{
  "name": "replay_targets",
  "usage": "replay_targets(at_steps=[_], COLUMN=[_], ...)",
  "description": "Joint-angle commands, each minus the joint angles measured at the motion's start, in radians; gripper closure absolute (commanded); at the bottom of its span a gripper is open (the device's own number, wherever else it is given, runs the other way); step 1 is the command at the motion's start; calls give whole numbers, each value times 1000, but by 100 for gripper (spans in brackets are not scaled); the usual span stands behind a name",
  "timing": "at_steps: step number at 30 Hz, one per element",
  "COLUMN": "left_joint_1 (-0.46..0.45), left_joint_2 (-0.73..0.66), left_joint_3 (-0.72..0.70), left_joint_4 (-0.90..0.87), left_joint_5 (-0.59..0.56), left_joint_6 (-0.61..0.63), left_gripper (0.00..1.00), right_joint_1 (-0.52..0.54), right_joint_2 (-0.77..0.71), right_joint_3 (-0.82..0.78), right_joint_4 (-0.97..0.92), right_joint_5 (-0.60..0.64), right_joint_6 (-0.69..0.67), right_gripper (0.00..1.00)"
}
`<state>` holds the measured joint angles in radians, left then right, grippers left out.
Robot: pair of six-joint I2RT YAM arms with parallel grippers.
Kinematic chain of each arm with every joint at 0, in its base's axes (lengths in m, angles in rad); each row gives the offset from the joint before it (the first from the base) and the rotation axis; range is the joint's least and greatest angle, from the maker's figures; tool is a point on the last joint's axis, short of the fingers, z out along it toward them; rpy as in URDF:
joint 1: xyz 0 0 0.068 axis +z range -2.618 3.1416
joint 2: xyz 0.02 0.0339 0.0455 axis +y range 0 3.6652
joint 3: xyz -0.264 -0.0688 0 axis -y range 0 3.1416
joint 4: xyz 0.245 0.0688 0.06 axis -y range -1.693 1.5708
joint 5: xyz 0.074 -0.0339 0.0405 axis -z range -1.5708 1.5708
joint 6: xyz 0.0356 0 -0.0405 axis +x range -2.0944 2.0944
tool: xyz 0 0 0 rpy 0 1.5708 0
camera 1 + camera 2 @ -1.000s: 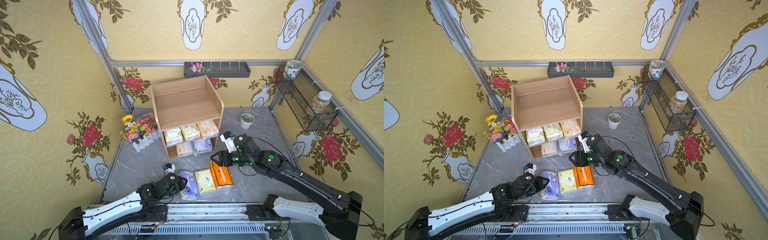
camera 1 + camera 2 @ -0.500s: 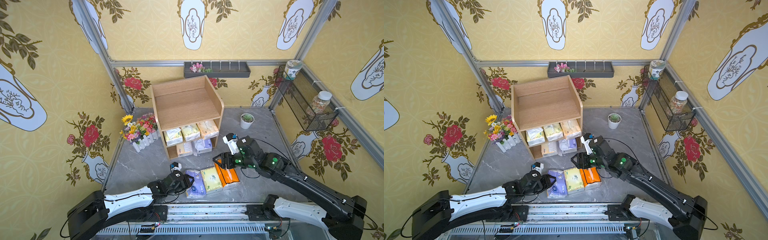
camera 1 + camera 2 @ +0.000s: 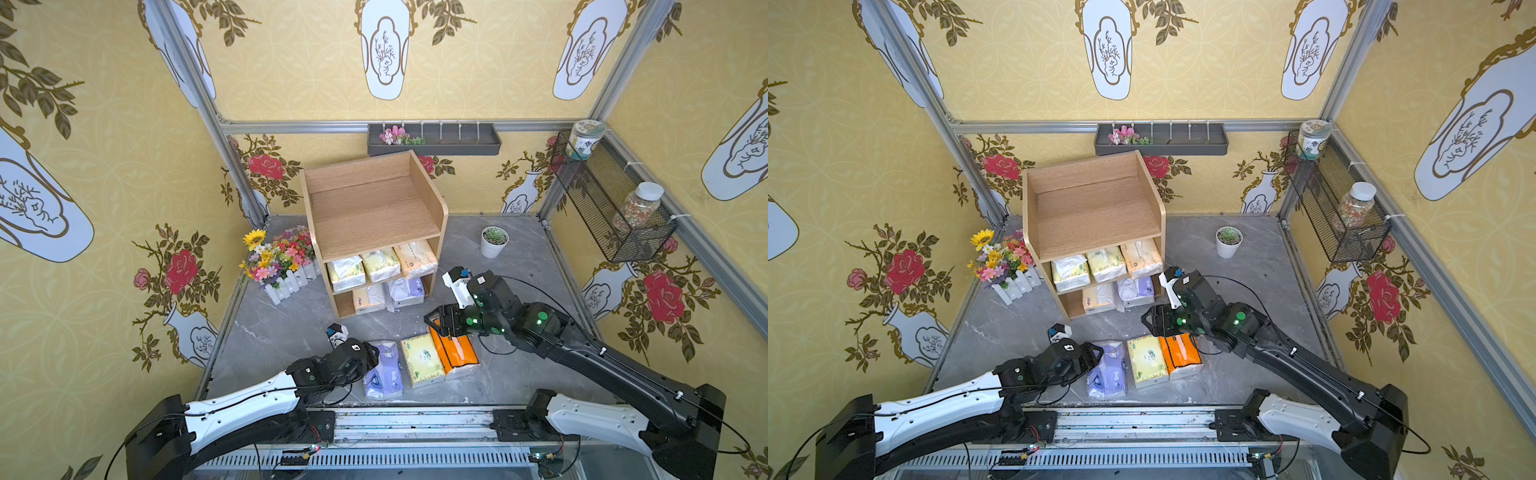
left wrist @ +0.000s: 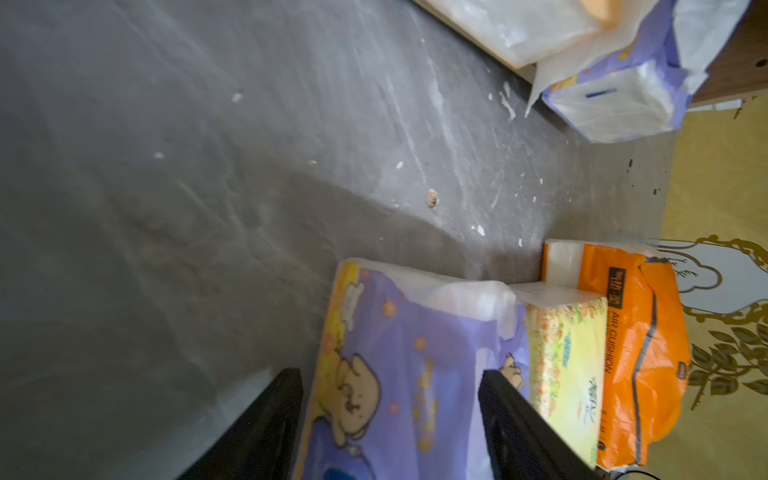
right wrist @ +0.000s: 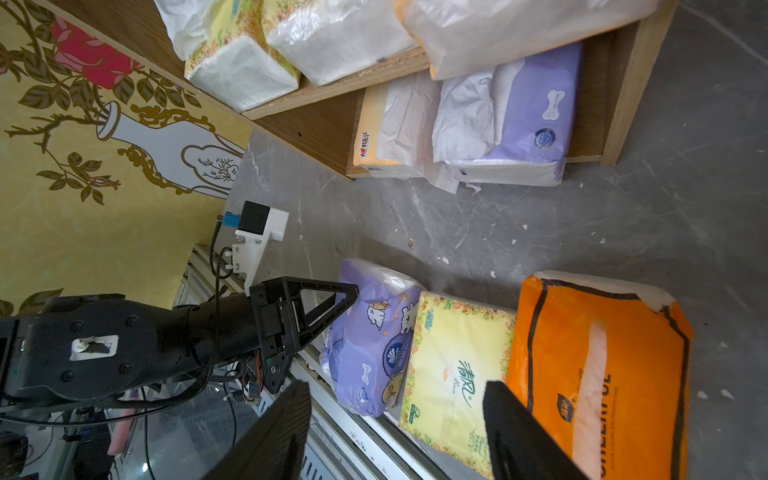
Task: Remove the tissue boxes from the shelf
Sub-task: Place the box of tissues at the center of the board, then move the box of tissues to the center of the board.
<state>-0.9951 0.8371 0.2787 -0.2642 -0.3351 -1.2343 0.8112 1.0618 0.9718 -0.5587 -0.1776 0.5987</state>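
Observation:
The light-wood shelf holds three cream tissue boxes on its middle tier and a cream one beside a lavender one on the bottom tier. On the floor in front lie a lavender pack, a yellow pack and an orange pack. My left gripper is open, its jaws at the floor lavender pack's left side, toward its far end. My right gripper hangs open above the orange pack's far end, with nothing between its fingers.
A flower box with a white fence stands left of the shelf. A small potted succulent sits at the back right. A black wire basket with jars hangs on the right wall, and a dark tray on the back wall.
My left gripper was shut on the lavender pack and has opened; the pack now lies on the floor beside the yellow one. The right arm has barely moved.

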Motion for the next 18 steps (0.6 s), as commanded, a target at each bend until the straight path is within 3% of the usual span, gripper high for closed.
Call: replay_targets(at_steps=[1,9,18], left_joint_1=[0,1,1], left_joint_2=[-21,-21,78], left_joint_3=[2,7,0], left_joint_4=[-127,-36,150], left_joint_5=[-36,143,197], left_joint_6=[-13,45,39], left_gripper=[27,40,48], right_joint_1=[1,1,1], right_joint_2=[8,36,41], right_joint_3=[10,21,25], right_joint_4=[10,14,19], right_joint_5=[12,6,-13], right_joint_6=[-12,-20,-28], right_gripper=[30,30,30])
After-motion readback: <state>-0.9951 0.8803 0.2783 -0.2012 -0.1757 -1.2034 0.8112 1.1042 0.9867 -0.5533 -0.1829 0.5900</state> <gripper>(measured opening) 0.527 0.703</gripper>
